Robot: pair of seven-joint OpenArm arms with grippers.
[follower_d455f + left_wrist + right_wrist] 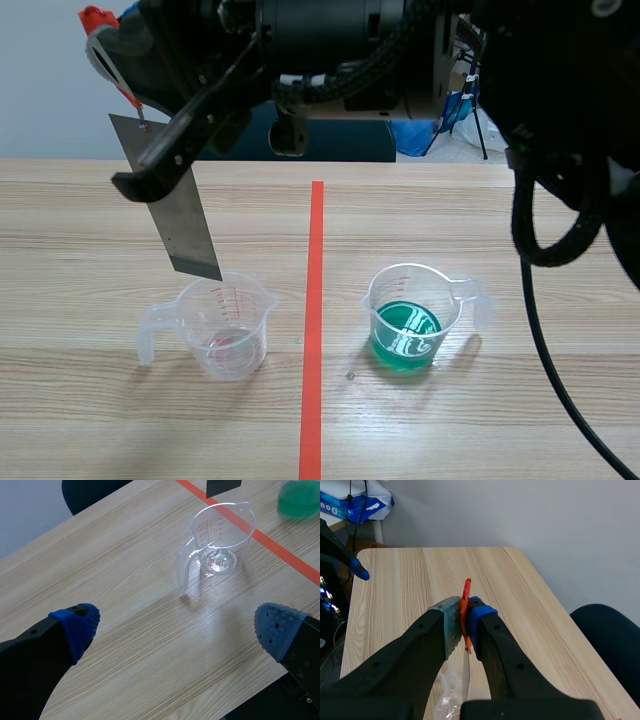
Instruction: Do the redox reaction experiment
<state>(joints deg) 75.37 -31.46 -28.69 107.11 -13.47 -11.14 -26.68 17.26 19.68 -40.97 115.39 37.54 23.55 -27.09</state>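
My right gripper (140, 178) comes across the top of the scene view, shut on an orange-red clip that holds a thin metal plate (183, 222). The plate hangs upright, its lower corner just over the rim of a clear measuring cup (225, 326) left of the tape line. Only a little pale liquid shows at the bottom of that cup. A second cup (411, 318) right of the line holds green liquid. In the right wrist view the plate (465, 677) shows edge-on below the clip. My left gripper (175, 627) is open, high above bare table, well short of the clear cup (220, 535).
The orange-red tape line (314, 320) runs down the table's middle between the cups. A dark chair (87, 492) stands past the table's far edge, and a blue bag (350, 505) lies beyond the table. The left arm's blue fingertip (359, 572) shows in the right wrist view.
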